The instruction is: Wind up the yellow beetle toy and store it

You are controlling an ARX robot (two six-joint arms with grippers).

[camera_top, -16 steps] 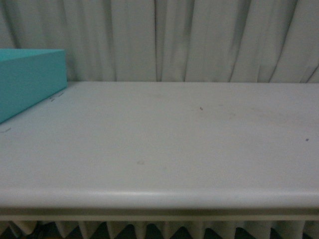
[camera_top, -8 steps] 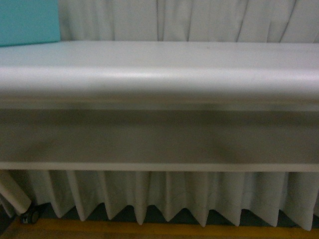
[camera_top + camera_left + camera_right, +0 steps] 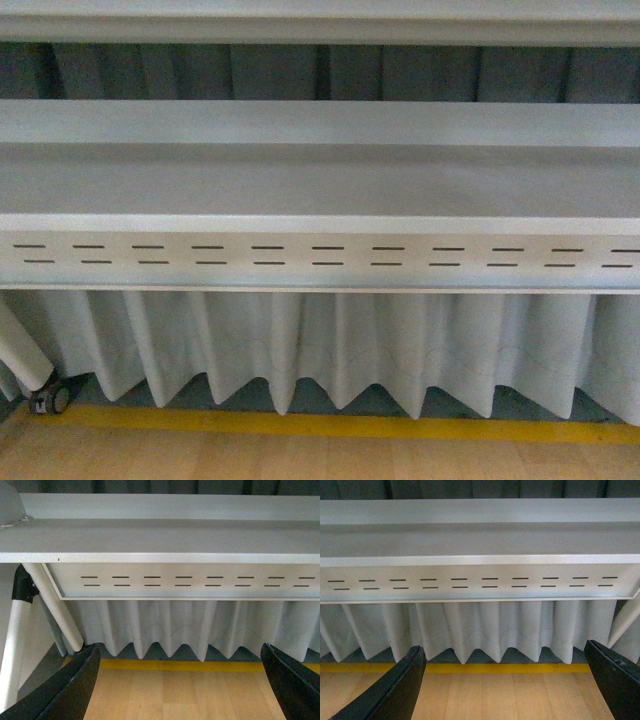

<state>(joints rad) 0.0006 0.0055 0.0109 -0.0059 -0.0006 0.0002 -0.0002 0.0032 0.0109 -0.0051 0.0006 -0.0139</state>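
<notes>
Both end effectors, left (image 3: 180,680) and right (image 3: 505,680), gape empty, parked below my table (image 3: 320,180) (toy unseen) at 12 o'clock.

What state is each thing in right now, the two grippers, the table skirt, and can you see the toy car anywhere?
left gripper: open, fingers wide apart, holding nothing.
right gripper: open, fingers wide apart, holding nothing.
table skirt: hanging in pleats below the slotted panel, ending above the floor.
caster wheel: resting on the floor by the yellow floor line.
yellow beetle toy: not in any view.
</notes>
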